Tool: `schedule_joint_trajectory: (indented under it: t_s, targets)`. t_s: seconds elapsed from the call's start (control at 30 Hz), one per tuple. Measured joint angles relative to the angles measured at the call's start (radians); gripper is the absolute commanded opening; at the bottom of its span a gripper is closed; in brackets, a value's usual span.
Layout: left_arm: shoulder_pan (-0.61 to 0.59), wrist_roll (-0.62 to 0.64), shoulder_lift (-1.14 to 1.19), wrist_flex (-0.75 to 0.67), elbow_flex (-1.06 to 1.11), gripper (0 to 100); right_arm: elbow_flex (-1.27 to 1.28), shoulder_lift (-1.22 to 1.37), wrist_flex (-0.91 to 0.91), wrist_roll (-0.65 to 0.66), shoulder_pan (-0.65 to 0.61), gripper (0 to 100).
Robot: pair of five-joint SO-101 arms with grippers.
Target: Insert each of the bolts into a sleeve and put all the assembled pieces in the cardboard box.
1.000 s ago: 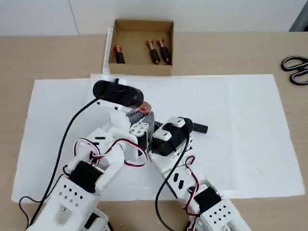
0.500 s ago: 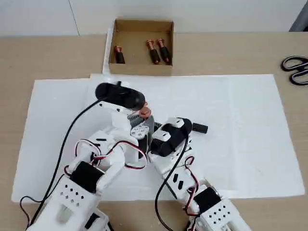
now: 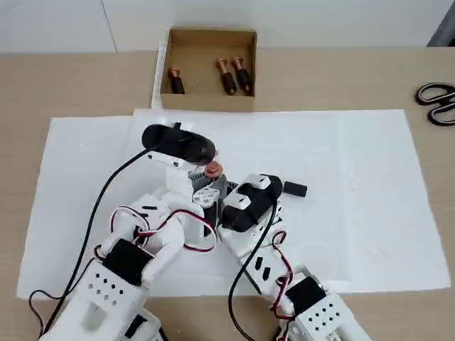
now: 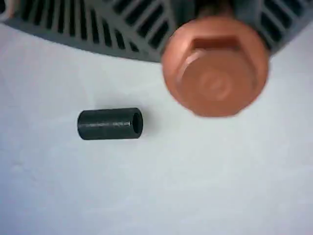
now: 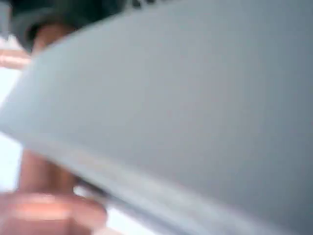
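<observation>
Bolt point(image 4: 215, 66) sits clamped in left gripper point(image 3: 210, 177) — shank sits in a sleeve's mouth.

The left arm point(image 3: 135, 245) rises from the desk's near edge and leans toward the middle with its elbow folded. Its wrist tips down, so the left gripper point(image 3: 207, 176) points at the desk. That gripper is closed on a bolt point(image 3: 212, 169), whose head is turned upward beside the dark ribbed finger point(image 4: 98, 19). The right arm point(image 3: 284, 277) starts beside it at the near edge, closer to the right edge, and bends inward. Its wrist point(image 3: 249, 202) lies low, turned toward the left gripper and just beside it, and the two arms nearly touch there.
</observation>
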Motion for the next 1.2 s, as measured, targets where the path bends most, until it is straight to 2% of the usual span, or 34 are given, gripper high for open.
schedule_joint_trajectory:
  t_s: [0.27, 0.5, 0.97, 1.2]
  targets:
    - [0.0, 0.005, 0.0, -0.005, 0.0, 1, 0.0, 0.0, 0.0, 0.0, 0.0, 0.4]
    - [0.002, 0.008, 0.0, -0.123, 0.086, 1, -0.003, 0.0, 0.0, -0.003, 0.002, 0.4]
    - [0.002, 0.008, 0.002, -0.138, 0.097, 1, -0.002, 0.0, 0.0, -0.002, 0.002, 0.4]
    - [-0.006, 0.005, 0.002, -0.137, 0.097, 19, -0.002, 0.0, 0.0, -0.002, 0.003, 0.4]
